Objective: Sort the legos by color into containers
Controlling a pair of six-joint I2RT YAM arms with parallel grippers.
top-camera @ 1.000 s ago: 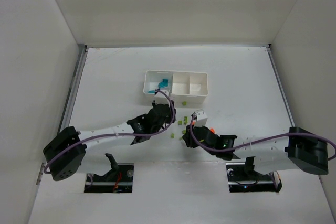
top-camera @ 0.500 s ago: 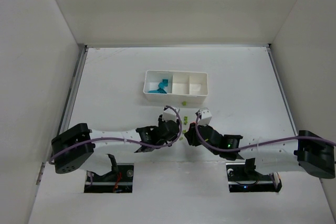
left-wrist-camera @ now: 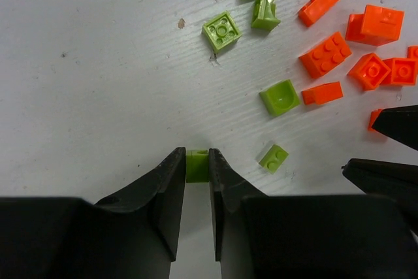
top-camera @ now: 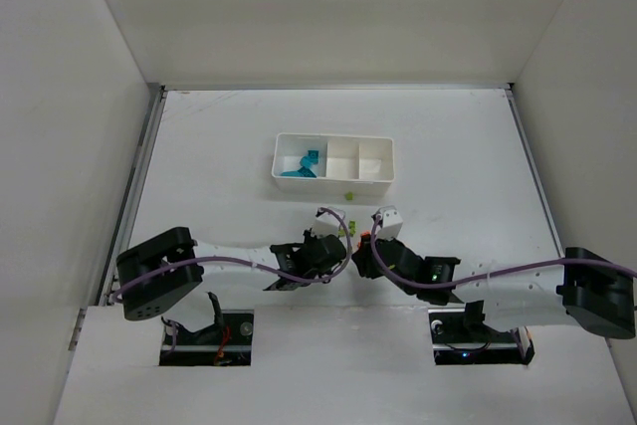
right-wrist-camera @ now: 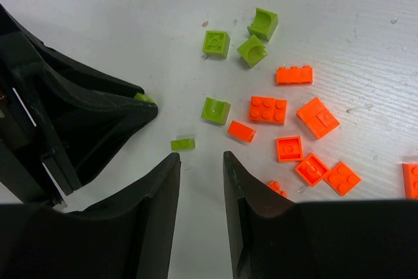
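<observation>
Clamping a lime-green lego (left-wrist-camera: 196,163) on the bench (left-wrist-camera: 98,83), the left jaws ready it for the tray (top-camera: 338,178); right jaws stand apart.

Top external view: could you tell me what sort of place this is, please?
Probably a lab robot test cell: a white table enclosed by white walls, two arms bolted at its near edge, a tray and loose legos.

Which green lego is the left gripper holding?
The lime brick pinched in the left gripper, low in the left wrist view. The six other green bricks lie loose on the table.
</observation>
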